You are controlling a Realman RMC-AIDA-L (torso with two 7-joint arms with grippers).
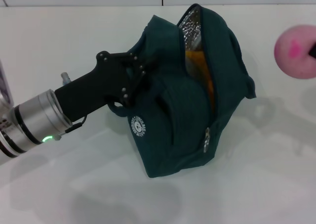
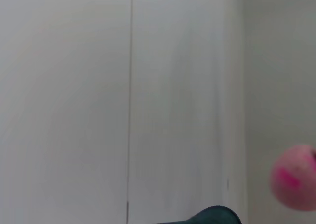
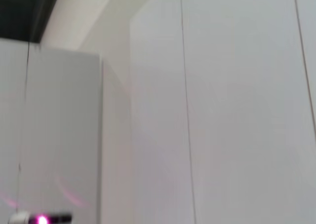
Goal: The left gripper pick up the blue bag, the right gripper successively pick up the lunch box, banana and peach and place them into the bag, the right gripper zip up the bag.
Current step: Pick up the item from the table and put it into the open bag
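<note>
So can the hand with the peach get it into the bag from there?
Probably yes. The peach is up in the air to the right of the bag, and the bag's top gapes open toward it. Nothing sits between them. The left hand holds the bag from the other side.

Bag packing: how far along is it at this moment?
Done: the left pincer holds the bag by its top, mouth unzipped with foil lining showing; something yellow-orange inside is probably the banana. The lunch box is not visible, possibly already inside. In hand: the peach is at the right edge of the head view, apparently carried, though the right pincer is barely in view. Left: drop in the peach, then zip up.
</note>
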